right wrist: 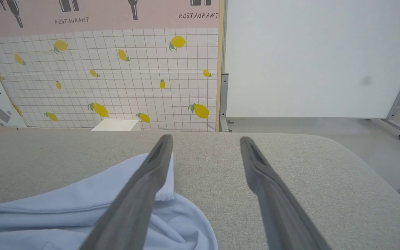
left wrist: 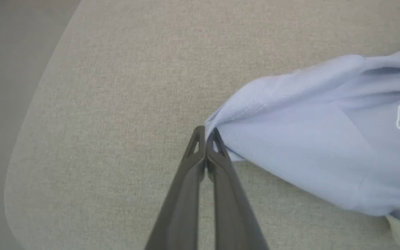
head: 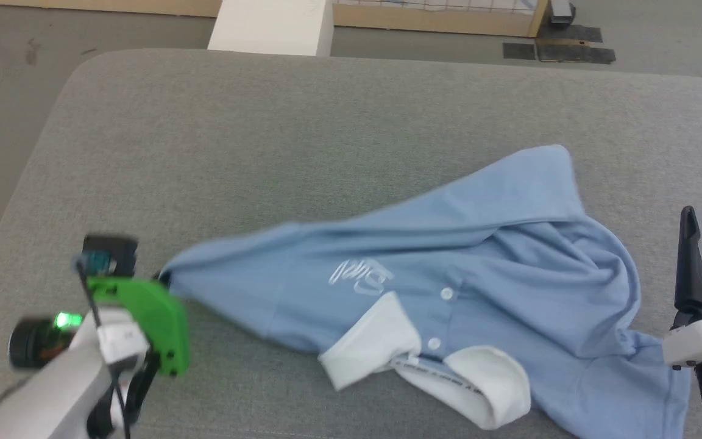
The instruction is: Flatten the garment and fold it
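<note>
The garment [head: 491, 244], judged soft, light and stretchy, lies crumpled on the table's [head: 235, 140] near right half, its corner toward the table's left edge pinched in the left end effector [left wrist: 206, 130]; the spread, empty right end effector [right wrist: 206, 138] should grip a seamed corner opposite.

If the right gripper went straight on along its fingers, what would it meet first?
Likely free: the open right gripper points over the grey fabric tabletop toward its far edge; the light blue knit garment lies to its left. Depth is unclear.
</note>
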